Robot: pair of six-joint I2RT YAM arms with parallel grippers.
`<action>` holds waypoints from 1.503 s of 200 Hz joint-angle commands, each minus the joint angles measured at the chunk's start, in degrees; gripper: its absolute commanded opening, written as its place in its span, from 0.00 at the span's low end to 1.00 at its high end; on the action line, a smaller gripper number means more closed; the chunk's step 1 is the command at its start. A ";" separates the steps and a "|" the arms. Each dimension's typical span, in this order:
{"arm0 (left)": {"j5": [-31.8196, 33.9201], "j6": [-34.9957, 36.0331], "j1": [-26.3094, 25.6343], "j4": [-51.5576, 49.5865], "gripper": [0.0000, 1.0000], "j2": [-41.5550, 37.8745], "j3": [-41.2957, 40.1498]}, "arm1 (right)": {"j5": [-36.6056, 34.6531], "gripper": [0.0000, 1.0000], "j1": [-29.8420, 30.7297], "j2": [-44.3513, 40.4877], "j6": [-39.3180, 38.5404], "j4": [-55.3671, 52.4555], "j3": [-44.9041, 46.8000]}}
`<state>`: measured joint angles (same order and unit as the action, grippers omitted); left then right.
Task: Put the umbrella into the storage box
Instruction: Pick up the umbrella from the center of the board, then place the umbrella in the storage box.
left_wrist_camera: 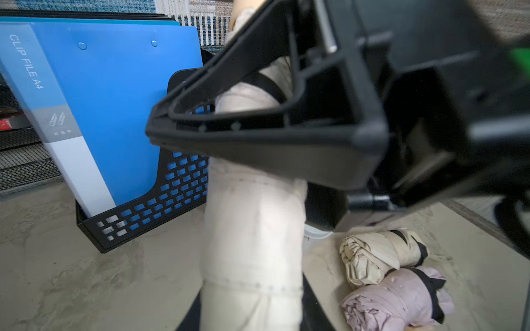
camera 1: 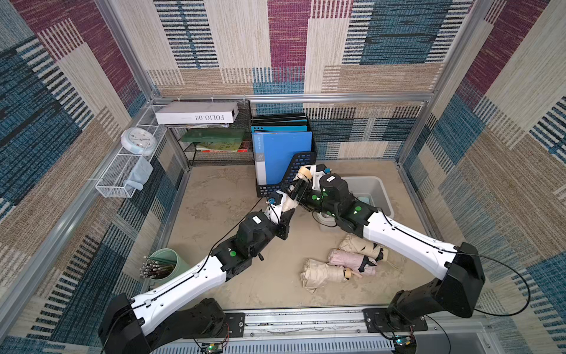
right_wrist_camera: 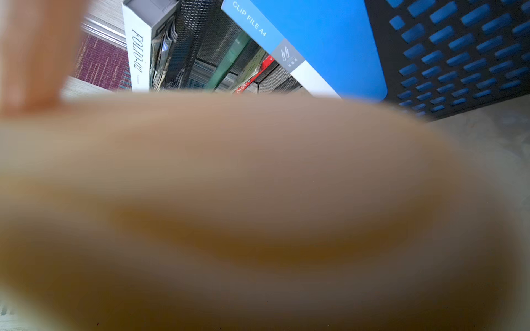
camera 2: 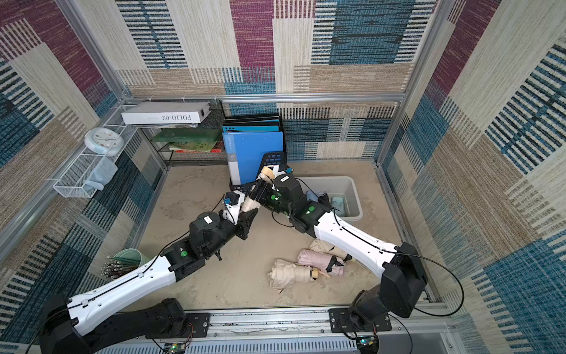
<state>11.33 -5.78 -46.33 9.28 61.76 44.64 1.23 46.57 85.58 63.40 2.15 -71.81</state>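
A cream folded umbrella [camera 1: 288, 203] [camera 2: 249, 203] [left_wrist_camera: 252, 229] stands tilted in the air beside the black file holder. My left gripper [camera 1: 283, 212] [camera 2: 247, 212] [left_wrist_camera: 252, 315] is shut on its lower part. My right gripper [camera 1: 295, 188] [camera 2: 257, 190] straddles its upper part just below the tan handle [right_wrist_camera: 258, 200], which blurs out the right wrist view. Those jaws are still closing and do not press on it yet. The light grey storage box [camera 1: 382, 187] [camera 2: 355, 193] stands behind the right arm with light blue umbrellas [camera 2: 338, 203] in it.
Three more folded umbrellas, cream [camera 1: 358, 245], pink [camera 1: 352, 259] and cream [camera 1: 318, 272], lie on the table under the right arm. The file holder [camera 1: 301, 162] with blue folders is close behind both grippers. A green pen cup [camera 1: 165, 266] is front left, a mesh shelf [camera 1: 214, 144] at the back.
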 commanded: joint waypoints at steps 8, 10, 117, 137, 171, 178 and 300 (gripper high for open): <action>2.55 2.96 -0.02 4.22 0.00 1.11 0.96 | -0.48 0.67 -0.23 1.31 1.20 2.29 -0.86; 2.55 2.97 -0.07 4.31 0.00 1.20 1.04 | -0.39 0.66 -0.24 1.40 1.25 2.43 -0.94; -0.77 2.44 0.10 8.41 0.59 5.78 2.19 | 4.30 0.36 -5.88 3.50 -1.42 1.45 -2.73; -0.77 2.02 0.10 9.97 0.76 5.82 1.63 | 4.30 0.35 -8.14 2.61 -4.15 -1.63 -2.54; -2.69 1.79 0.15 8.70 0.81 4.20 0.46 | 4.21 0.33 -14.26 0.32 -14.93 -12.12 -3.49; -2.67 1.21 0.23 7.99 0.82 4.01 0.24 | 4.20 0.33 -15.90 0.00 -18.43 -15.22 -4.13; -1.24 -12.98 2.18 8.02 0.81 9.68 -1.58 | -14.55 0.32 -29.94 7.18 -60.85 -43.59 -10.43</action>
<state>10.68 -17.82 -44.73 16.64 70.70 42.35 -7.55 17.45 90.45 9.06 -39.94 -81.80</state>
